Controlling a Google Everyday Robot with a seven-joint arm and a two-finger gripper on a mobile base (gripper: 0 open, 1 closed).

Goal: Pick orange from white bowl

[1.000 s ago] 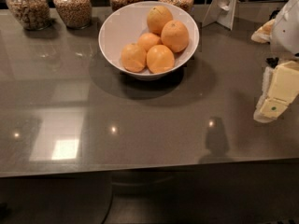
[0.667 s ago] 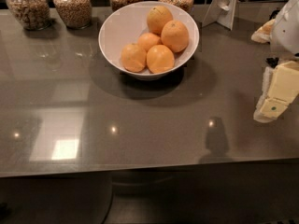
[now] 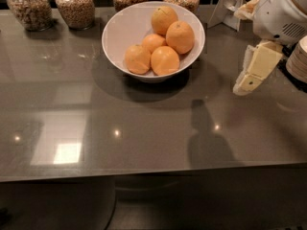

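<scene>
1. Gripper (image 3: pixel 245 84) hangs at the right side, above the table (image 3: pixel 144 128), angled down and to the left, holding nothing; it is open.
2. It is well apart from the bowl (image 3: pixel 117 30), off to the bowl's right and a little nearer the camera.
3. Bowl is white, sits on the table at the back centre, upright.
4. Orange (image 3: pixel 180 37) lies in the bowl on the right side, against the rim wall, touching other oranges (image 3: pixel 152 51); five fruits in all.
5. Four glass jars (image 3: pixel 74 6) of grain stand in a row behind the bowl.
</scene>
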